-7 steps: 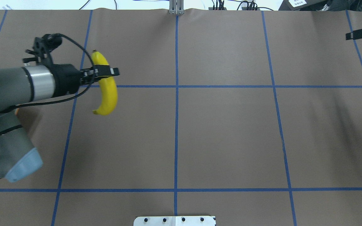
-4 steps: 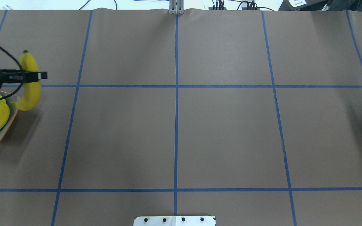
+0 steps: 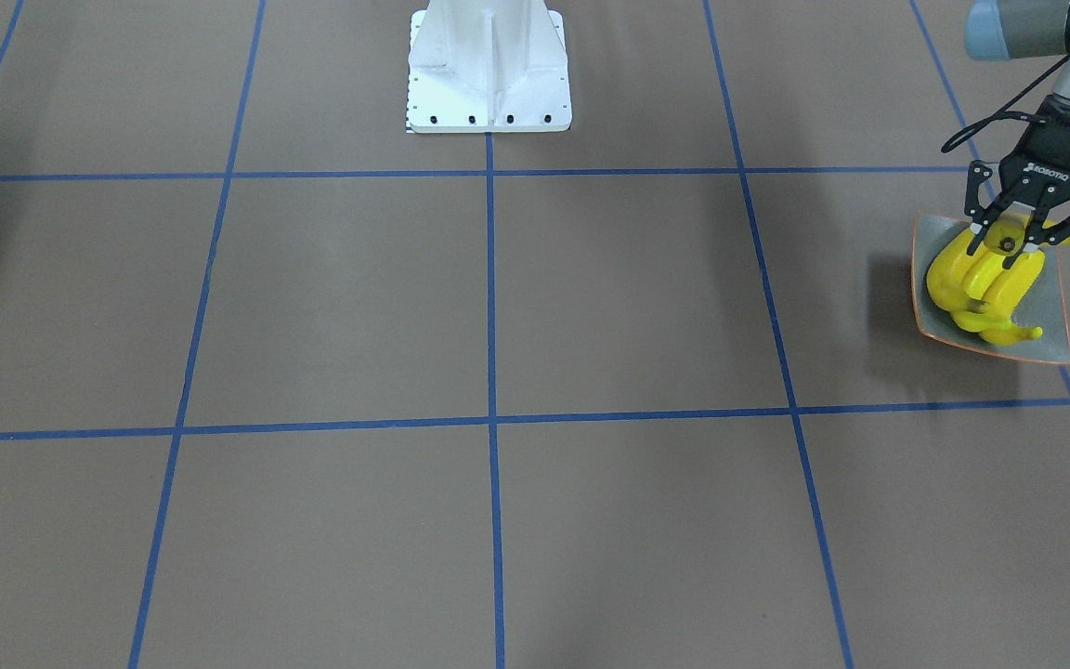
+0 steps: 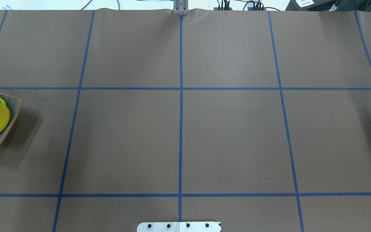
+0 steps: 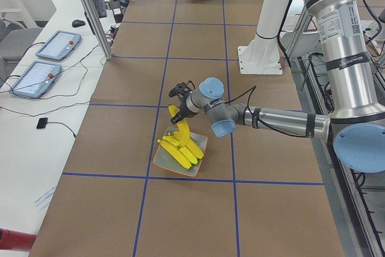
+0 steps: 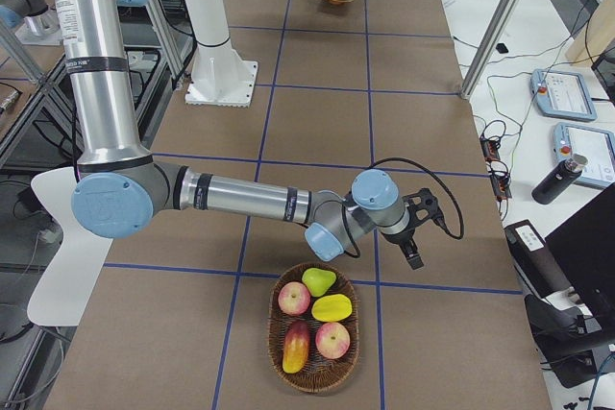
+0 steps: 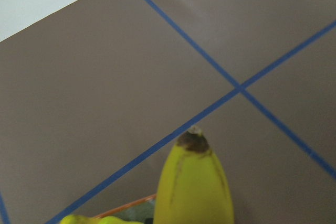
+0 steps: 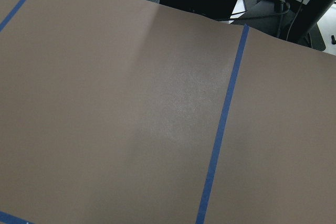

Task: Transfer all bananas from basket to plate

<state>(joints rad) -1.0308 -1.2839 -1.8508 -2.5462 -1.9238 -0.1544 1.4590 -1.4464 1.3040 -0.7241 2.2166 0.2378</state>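
Note:
The plate [image 3: 1050, 307] is a grey square dish with an orange rim, at the table end on my left; it also shows at the overhead view's left edge, plate [image 4: 11, 119]. Several yellow bananas [image 3: 967, 279] lie piled on it. My left gripper [image 3: 1007, 245] hangs right over the pile, shut on one more banana [image 5: 182, 129] that stands nearly upright with its lower end in the air above the others. That banana's dark tip [image 7: 193, 142] fills the bottom of the left wrist view. My right gripper [image 6: 415, 232] shows only in the exterior right view, beside the basket [image 6: 317, 325]; it is wide open.
The basket holds apples, a pear and a mango-like fruit, no bananas showing. The robot's white base [image 3: 489, 70] stands at the table's middle edge. Brown paper with blue tape lines [image 4: 180, 129] covers the table. Tablets and cables lie on a side bench [image 5: 48, 70].
My left gripper carried the banana leftwards, out of most of the overhead view, to above the plate. The right gripper has also left the overhead view.

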